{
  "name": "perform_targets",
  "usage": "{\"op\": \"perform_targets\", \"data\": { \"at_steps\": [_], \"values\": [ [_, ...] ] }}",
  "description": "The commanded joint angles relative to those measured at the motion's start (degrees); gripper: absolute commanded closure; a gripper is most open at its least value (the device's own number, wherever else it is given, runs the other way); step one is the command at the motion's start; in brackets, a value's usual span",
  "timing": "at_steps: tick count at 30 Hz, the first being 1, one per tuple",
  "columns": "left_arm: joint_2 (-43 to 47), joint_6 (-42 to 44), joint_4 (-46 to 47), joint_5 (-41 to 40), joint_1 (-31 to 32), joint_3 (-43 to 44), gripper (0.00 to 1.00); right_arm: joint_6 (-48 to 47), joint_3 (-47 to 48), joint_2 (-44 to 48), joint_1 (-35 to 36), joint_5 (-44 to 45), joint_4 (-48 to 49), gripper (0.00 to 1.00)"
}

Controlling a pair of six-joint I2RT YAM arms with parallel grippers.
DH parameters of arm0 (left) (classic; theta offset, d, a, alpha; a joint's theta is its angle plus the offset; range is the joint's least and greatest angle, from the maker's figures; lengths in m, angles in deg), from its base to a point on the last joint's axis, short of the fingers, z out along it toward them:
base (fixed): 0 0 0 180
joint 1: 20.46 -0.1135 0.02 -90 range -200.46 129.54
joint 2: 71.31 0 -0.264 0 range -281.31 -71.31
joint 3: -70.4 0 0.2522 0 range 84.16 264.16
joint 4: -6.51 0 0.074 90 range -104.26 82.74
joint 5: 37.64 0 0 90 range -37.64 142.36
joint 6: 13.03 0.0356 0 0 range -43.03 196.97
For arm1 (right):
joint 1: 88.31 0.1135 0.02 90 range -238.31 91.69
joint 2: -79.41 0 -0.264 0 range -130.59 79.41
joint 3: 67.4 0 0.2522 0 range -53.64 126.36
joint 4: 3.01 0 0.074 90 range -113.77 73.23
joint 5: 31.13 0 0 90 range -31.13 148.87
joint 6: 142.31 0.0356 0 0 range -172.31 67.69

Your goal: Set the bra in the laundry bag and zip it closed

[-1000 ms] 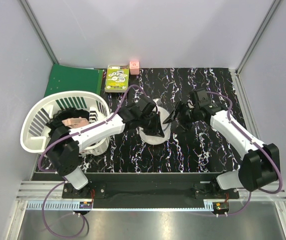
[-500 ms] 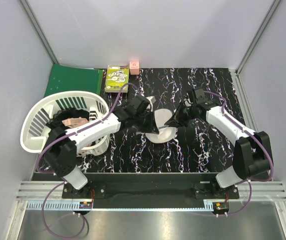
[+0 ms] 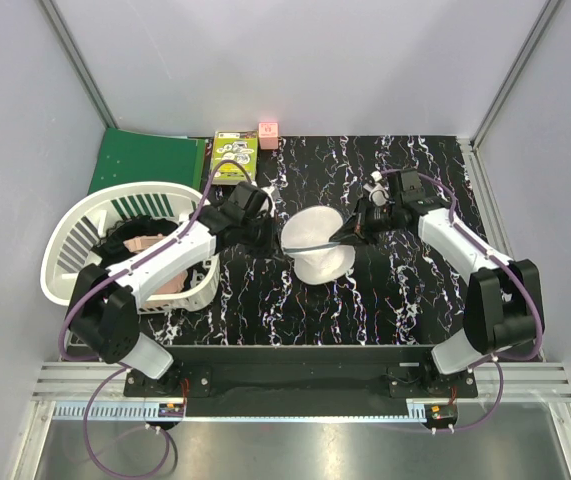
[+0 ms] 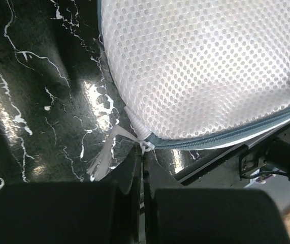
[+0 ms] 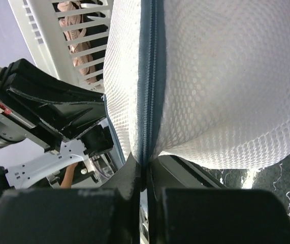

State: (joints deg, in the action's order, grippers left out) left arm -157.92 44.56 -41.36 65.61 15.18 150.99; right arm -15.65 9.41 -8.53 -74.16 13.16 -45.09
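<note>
The laundry bag (image 3: pixel 315 245), a white mesh pouch with a grey-blue zipper (image 4: pixel 226 136), hangs stretched between both grippers above the table. My left gripper (image 3: pixel 279 248) is shut on the small white zipper pull (image 4: pixel 146 145) at the bag's left end, next to a frayed white tag (image 4: pixel 103 156). My right gripper (image 3: pixel 349 233) is shut on the zipper seam (image 5: pixel 146 101) at the bag's right rim. In the right wrist view the mesh (image 5: pixel 226 76) bulges above the jaws. Along the stretches that show, the zipper looks closed. The bra is hidden.
A white slatted basket (image 3: pixel 75 255) at the left holds a pale pink garment (image 3: pixel 145 243) and dark cloth. A green folder (image 3: pixel 145 160), a green box (image 3: pixel 233 155) and a small pink block (image 3: pixel 267 131) lie along the back edge. The marbled black table (image 3: pixel 415 290) stretches right.
My right gripper has shut on the bag's rim. The left arm has drawn back to the left with the zipper pull, and the bag now spreads flatter between the two grippers.
</note>
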Motion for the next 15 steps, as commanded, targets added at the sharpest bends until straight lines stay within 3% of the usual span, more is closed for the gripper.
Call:
{"op": "perform_targets", "data": {
  "at_steps": [1,2,3,6,8,11,12,15],
  "values": [
    [-0.7,5.4,-7.4,-6.8,-2.2,5.8,1.0,-4.2,4.4,-0.6,-2.0,-1.5,-0.2,0.93],
    [-0.7,6.1,-8.9,-7.2,-1.8,6.9,0.91,-5.0,5.7,-0.7,-2.0,5.1,-2.9,0.55],
    [-0.5,6.2,-9.7,-8.2,-1.4,8.9,0.8,-6.5,8.7,-1.1,-1.9,9.4,-10.4,0.4],
    [1.0,5.9,-12.7,-13.1,2.2,12.4,0.49,-9.5,13.8,-0.5,-1.8,22.3,-22.9,0.13],
    [2.1,3.9,-13.6,-15.0,5.8,13.2,0.45,-10.3,14.4,2.3,-1.3,27.7,-26.5,0.01],
    [4.1,0.2,-13.2,-17.0,13.3,13.1,0.4,-9.2,13.5,7.0,1.0,32.7,-28.6,0.0],
    [4.4,-0.5,-13.1,-18.0,17.8,12.6,0.16,-8.5,12.0,8.3,3.4,33.8,-29.3,0.0],
    [8.4,-2.7,-9.0,-19.7,24.8,7.4,0.1,-4.5,6.4,14.9,9.2,37.8,-27.1,0.0]
  ]
}}
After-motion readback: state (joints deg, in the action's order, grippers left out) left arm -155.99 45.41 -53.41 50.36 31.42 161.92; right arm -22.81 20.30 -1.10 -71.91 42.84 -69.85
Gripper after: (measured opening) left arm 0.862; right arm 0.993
